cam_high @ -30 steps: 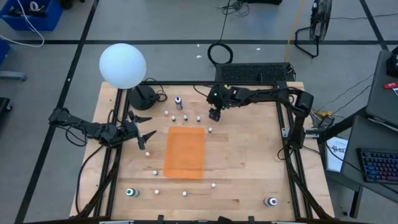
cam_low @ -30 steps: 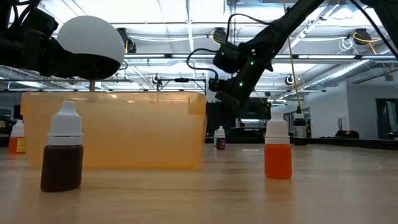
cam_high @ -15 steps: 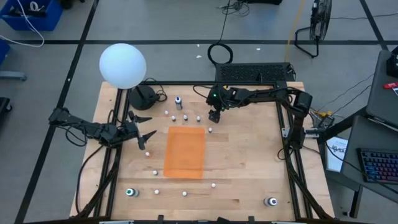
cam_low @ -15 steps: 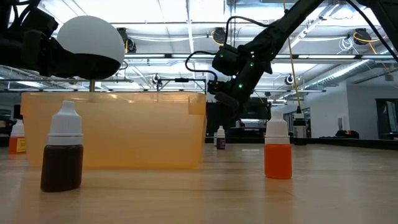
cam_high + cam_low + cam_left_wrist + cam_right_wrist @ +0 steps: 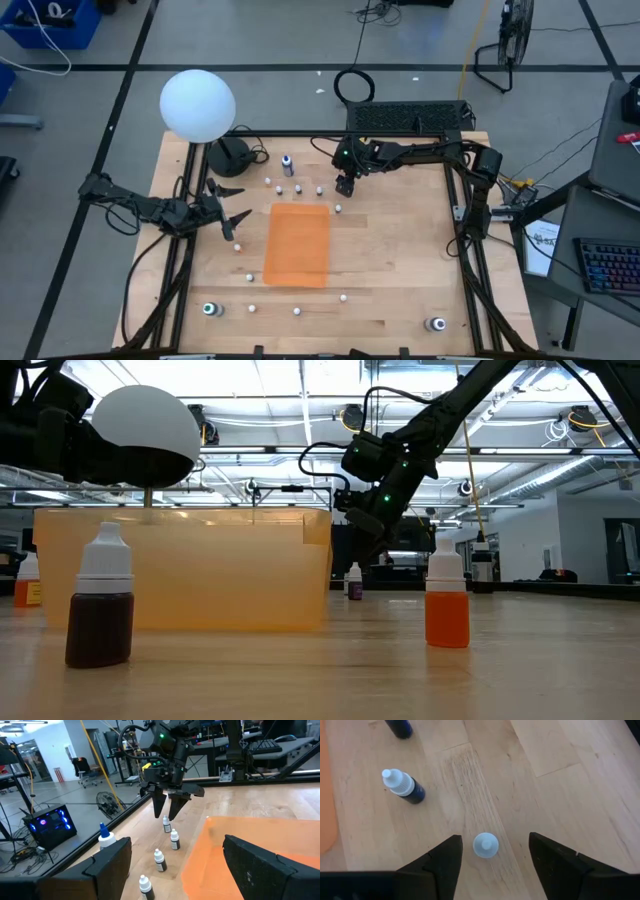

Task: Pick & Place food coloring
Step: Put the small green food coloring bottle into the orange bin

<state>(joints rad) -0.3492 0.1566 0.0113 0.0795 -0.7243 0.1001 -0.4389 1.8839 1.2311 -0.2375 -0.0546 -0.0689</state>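
Observation:
Several tiny food coloring bottles stand upright on their bases across the wooden table; a brown one [image 5: 100, 610] and an orange one [image 5: 447, 605] are close in the low view. My right gripper [image 5: 495, 839] is open and hovers near the far edge. It points down, with a finger on each side above a white-capped bottle [image 5: 485, 844], without touching it. The left wrist view shows this gripper [image 5: 168, 810] just over that bottle [image 5: 166, 824]. My left gripper [image 5: 228, 210] is open and waits left of the orange tray [image 5: 297, 243].
More bottles stand in a row near my right gripper [image 5: 174, 840] [image 5: 159, 860], and a dark-bodied one [image 5: 402, 786] is close by. A taller blue-topped bottle [image 5: 287, 165] and a large white globe [image 5: 197, 104] stand at the far left. Other bottles dot the near side [image 5: 297, 311].
My right gripper has shifted a little toward the table's left, then held still above the white-capped bottle. Its fingers have stayed open.

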